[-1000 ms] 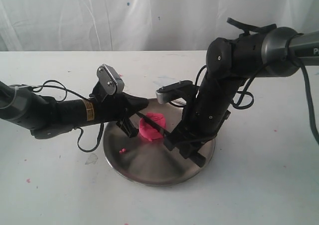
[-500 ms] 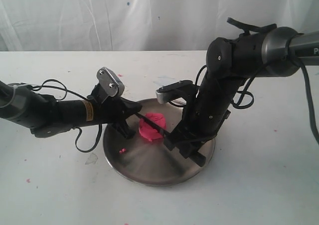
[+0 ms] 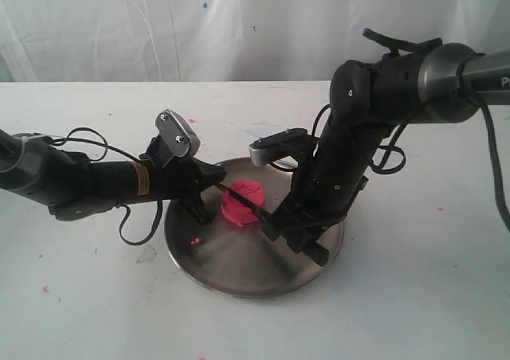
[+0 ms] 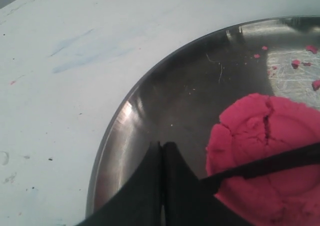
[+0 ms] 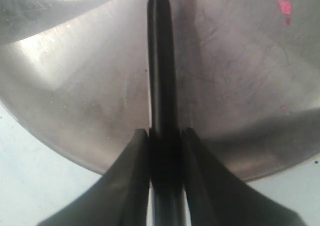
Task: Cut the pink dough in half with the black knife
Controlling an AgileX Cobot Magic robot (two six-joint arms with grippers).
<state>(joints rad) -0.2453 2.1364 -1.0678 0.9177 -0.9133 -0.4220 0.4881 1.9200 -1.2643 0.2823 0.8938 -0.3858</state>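
The pink dough [image 3: 241,203] sits as one cracked lump [image 4: 260,131] on the steel plate [image 3: 239,266]. The black knife [image 3: 243,201] lies slanted across its top. In the left wrist view the blade [image 4: 272,164] crosses the dough and its tip ends at my left gripper's finger. My right gripper [image 3: 276,225] is shut on the knife's handle, right of the dough. In the right wrist view the knife [image 5: 161,61] runs out from between the right gripper [image 5: 164,134]. My left gripper [image 3: 198,214] is shut on the blade's end, its tips [image 4: 162,150] low over the plate [image 4: 175,101] just left of the dough.
Pink crumbs lie on the plate [image 3: 195,240] [image 4: 302,63] [image 5: 284,6] and on the white table [image 3: 45,288]. The plate's raised rim [image 4: 112,136] rings the dough. Cables hang under the left arm [image 3: 135,232]. A white curtain [image 3: 199,25] closes off the back.
My left gripper has drawn back a little to the left, away from the dough. The right arm and the knife have stayed put across the dough.
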